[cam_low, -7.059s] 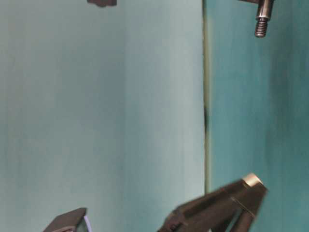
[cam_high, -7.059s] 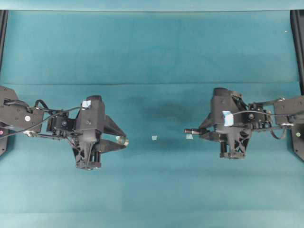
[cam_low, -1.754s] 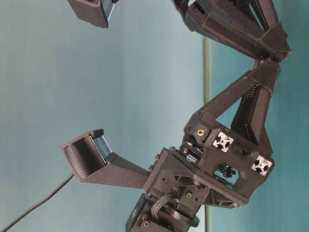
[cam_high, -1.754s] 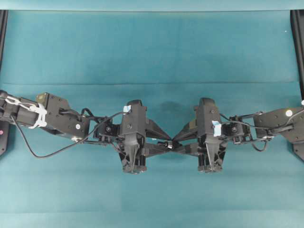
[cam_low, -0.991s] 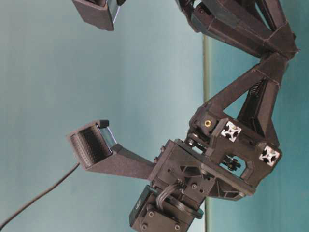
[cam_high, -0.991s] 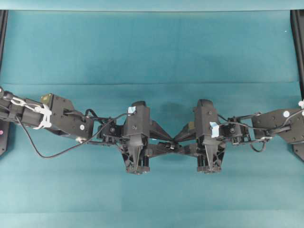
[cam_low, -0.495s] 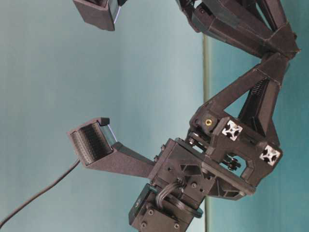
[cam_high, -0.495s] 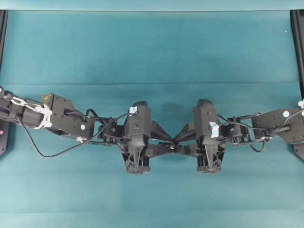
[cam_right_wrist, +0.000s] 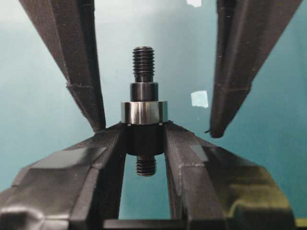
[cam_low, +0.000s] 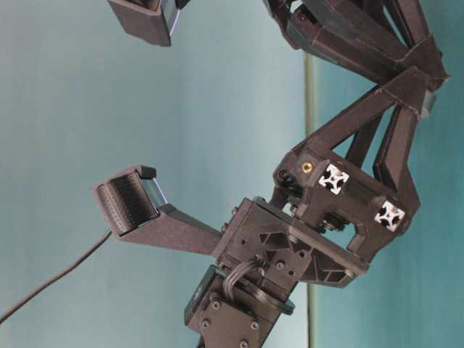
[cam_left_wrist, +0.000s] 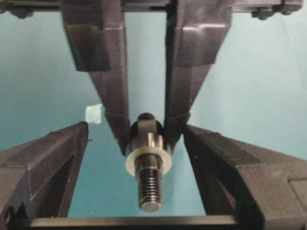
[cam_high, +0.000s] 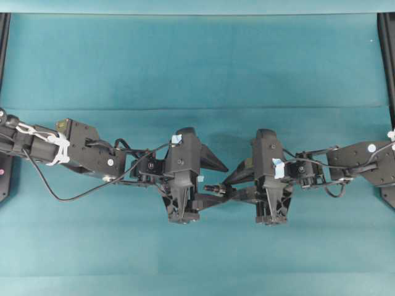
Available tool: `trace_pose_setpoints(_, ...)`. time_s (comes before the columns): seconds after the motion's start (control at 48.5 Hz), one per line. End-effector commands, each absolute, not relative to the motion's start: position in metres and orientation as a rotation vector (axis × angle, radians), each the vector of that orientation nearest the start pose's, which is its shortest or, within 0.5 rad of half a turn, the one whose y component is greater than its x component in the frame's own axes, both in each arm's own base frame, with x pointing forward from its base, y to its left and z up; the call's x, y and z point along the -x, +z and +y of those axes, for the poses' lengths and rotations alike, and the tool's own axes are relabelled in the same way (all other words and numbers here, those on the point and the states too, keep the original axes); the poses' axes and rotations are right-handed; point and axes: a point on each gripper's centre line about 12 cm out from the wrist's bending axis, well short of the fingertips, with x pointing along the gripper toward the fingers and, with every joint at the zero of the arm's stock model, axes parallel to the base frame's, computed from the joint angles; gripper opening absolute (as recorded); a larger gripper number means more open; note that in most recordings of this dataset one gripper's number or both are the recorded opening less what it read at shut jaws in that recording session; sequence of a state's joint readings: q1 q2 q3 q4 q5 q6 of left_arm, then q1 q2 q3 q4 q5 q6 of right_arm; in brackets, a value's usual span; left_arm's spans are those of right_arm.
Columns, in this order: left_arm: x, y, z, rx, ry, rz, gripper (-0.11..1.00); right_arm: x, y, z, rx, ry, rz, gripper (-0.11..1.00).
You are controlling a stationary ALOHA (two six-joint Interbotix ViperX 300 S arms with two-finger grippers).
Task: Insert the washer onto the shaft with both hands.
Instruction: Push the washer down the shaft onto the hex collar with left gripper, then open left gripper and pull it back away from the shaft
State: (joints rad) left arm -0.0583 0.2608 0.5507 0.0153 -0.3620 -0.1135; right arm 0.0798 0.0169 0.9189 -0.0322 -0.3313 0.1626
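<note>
Right gripper [cam_right_wrist: 144,143] jaws pinched on shaft [cam_right_wrist: 143,112] at its thick section — threaded end sticking out beyond the tips. Washer [cam_right_wrist: 144,112] seated on shaft, just ahead of those jaws. Left gripper [cam_left_wrist: 146,158] jaws spread wide, either side of shaft — touching neither part. Pale tape scrap [cam_right_wrist: 199,98] on table [cam_high: 197,61] below.

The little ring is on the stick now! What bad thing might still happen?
Two things, maybe. The shiny metal washer only rests against the step of the dark threaded metal shaft, so a tilt might let it slide off the threaded tip. Also, the open left gripper has its black pointed fingers on both sides of the shaft; pulling back crookedly might bump it, though the right gripper pinches it.
</note>
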Motion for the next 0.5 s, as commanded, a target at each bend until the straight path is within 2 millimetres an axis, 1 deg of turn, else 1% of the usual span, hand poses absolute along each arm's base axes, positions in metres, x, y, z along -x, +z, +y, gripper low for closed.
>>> trace_pose_setpoints(0.0,-0.451,0.148,-0.026,0.087,-0.041,0.414,0.86,-0.344,0.125,0.029,-0.114,0.047,0.58,0.0)
trace_pose_setpoints(0.103,-0.451,0.15,-0.026,0.086,-0.041,0.411,0.86,-0.343,0.125,0.029,-0.114,0.047,0.582,0.0)
trace_pose_setpoints(0.227,-0.447,0.162,-0.026,0.084,-0.041,0.409,0.86,-0.343,0.125,0.029,-0.114,0.049,0.583,0.0)
trace_pose_setpoints(0.372,-0.435,0.174,-0.025,0.078,-0.038,0.446,0.85,-0.343,0.125,0.029,-0.114,0.047,0.583,0.0)
trace_pose_setpoints(0.475,-0.421,0.177,-0.024,0.08,-0.035,0.489,0.85,-0.343,0.125,0.029,-0.114,0.047,0.585,0.0)
